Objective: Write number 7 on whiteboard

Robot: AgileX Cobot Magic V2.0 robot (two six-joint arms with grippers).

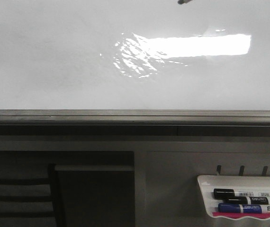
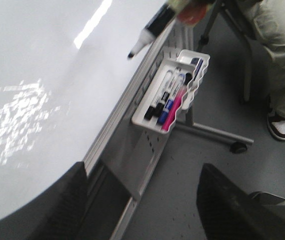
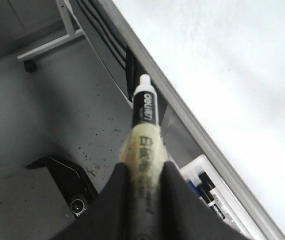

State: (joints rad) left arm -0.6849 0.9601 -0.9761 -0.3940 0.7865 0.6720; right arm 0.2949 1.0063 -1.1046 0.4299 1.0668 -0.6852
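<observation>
- The front view shows the whiteboard point(image 1: 54, 56) filling the upper part, glossy, with a bright rectangle of glare, its grey frame edge below it. No written mark can be made out on it in any view.
- Only the dark marker tip point(image 1: 184, 2) pokes in at the top edge of the front view; the arm holding it is cut off.
- The right wrist view shows what the front view hides: the right gripper point(image 3: 143, 175) is clamped on the marker point(image 3: 144, 112), fingers on both sides of its yellowish-wrapped barrel, white nib end pointing away.
- In the left wrist view the same marker point(image 2: 150, 31) hangs with its tip close to the board; whether it touches cannot be told.
- The left gripper point(image 2: 142, 205) has its dark fingers spread wide apart, nothing between them.
- A white tray point(image 2: 150, 120) hangs below the frame; the front view shows three markers in it, two black-capped, one blue, over a pink strip.
- A person's leg and shoe appear at the left wrist view's edge.
</observation>
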